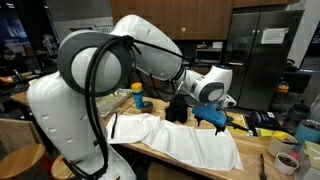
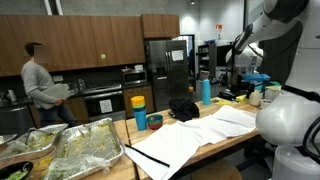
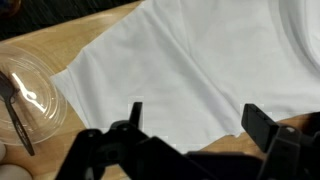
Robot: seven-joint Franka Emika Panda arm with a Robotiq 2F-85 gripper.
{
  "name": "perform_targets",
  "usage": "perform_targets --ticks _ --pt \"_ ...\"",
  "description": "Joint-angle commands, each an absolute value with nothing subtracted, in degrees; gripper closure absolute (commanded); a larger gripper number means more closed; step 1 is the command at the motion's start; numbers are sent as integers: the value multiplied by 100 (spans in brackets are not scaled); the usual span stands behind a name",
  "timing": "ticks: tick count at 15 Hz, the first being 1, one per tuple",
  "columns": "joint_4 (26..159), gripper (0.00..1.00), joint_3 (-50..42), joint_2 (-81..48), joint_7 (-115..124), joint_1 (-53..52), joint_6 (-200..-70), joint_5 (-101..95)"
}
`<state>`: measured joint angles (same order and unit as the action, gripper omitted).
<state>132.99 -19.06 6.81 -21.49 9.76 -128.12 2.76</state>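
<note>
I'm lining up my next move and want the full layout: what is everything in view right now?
cloth: one, white, spread flat on the table below the claw
table: one, light wood, under everything
clear dish: one, transparent, beside the cloth's edge
cup: one, blue with yellow top, beyond the cloth
bottle: one, blue, further along the table
black object: one, black, at the cloth's far side
foil trays: at least two, silver, at the table's end
fridge: one, dark steel, by the wall
person: one, grey top, in the kitchen
arm: one, white
claw: one, black, open, empty, over the cloth
</note>
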Motion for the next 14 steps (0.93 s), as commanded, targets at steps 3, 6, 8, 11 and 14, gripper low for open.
perform_targets --ticks 3,6,8,11,14 --pt "12963 0 -1827 200 -2196 1215 -12917 221" --pt "12829 0 -1841 -78 -2070 1335 -13078 215" --pt "12716 0 -1841 -237 -2030 1419 -13174 302" --pt "12525 0 -1813 -466 -1863 1516 -13106 378" --pt "12410 0 -1812 -663 -1447 1572 -13138 268"
